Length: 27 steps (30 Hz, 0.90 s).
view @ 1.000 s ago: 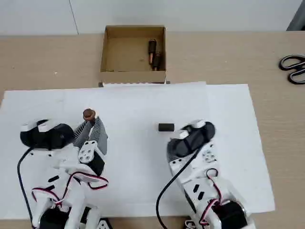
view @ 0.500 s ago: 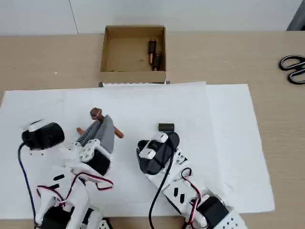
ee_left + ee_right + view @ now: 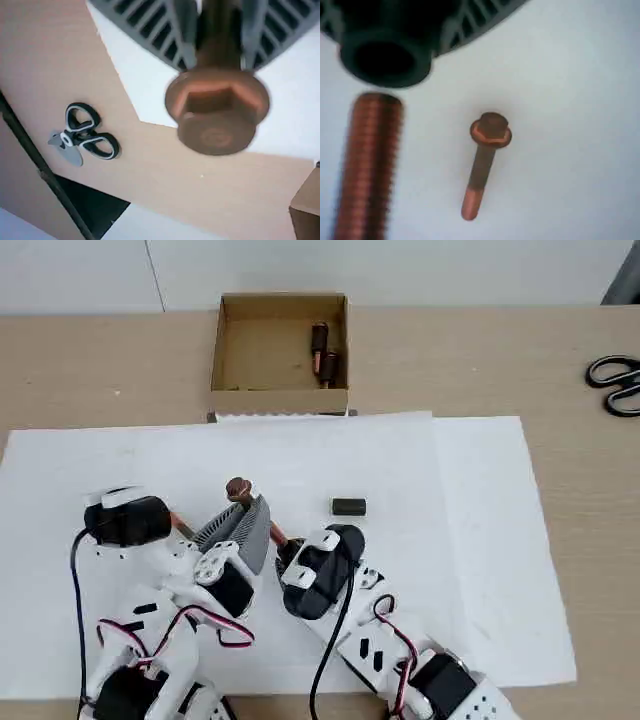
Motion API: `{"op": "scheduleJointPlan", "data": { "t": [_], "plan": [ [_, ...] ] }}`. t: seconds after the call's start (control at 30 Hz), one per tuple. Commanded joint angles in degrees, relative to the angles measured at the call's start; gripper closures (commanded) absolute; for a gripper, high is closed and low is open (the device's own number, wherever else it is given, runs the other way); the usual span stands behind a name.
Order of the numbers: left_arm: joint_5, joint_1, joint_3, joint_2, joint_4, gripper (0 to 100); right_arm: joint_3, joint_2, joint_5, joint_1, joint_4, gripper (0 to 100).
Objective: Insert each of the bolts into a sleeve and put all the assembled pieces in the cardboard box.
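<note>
Clamping the bolt [image 3: 217, 110], left tool [image 3: 217, 57] sits beside right tool's [image 3: 390, 30] sleeve [image 3: 385, 59].

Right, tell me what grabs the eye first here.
The left gripper clamps a copper bolt over the white paper, its threaded end close to the black sleeve held by the right gripper. Beyond the paper, the cardboard box already holds assembled pieces.

Seemingly a lab workbench: wooden table [image 3: 480, 360], white paper sheet [image 3: 470, 490], scissors [image 3: 615, 385].
</note>
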Motion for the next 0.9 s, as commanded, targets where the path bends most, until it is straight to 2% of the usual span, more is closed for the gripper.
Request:
{"op": "scheduleJointPlan", "data": {
  "t": [0.0, 0.13, 0.33, 0.57, 0.7, 0.87],
  "plan": [
    [0.26, 0.35, 0.57, -0.44, -1.85, 99, -2.11, -0.66, 0.7, -0.4, -1.63, 99.5],
    [0.26, 0.7, 1.8, -0.44, -1.85, 99, -3.08, -0.66, 0.7, -0.4, -1.63, 99.5],
    [-0.09, 6.86, 3.21, -0.44, -1.85, 99, -3.08, -0.66, 0.7, -0.31, -1.63, 99.5],
    [-7.91, 10.9, 4.53, -0.44, 0.7, 99, -3.08, -0.66, 0.7, -0.22, -1.63, 99.5],
    [-13.19, 13.89, 4.53, -0.44, 5.36, 99, -3.08, -0.66, 0.7, -0.13, -1.63, 99.5],
    [-17.23, 14.07, 4.97, -0.26, 10.2, 99, -3.08, -0.66, 0.7, -0.13, -1.63, 99.5]
  ]
}}
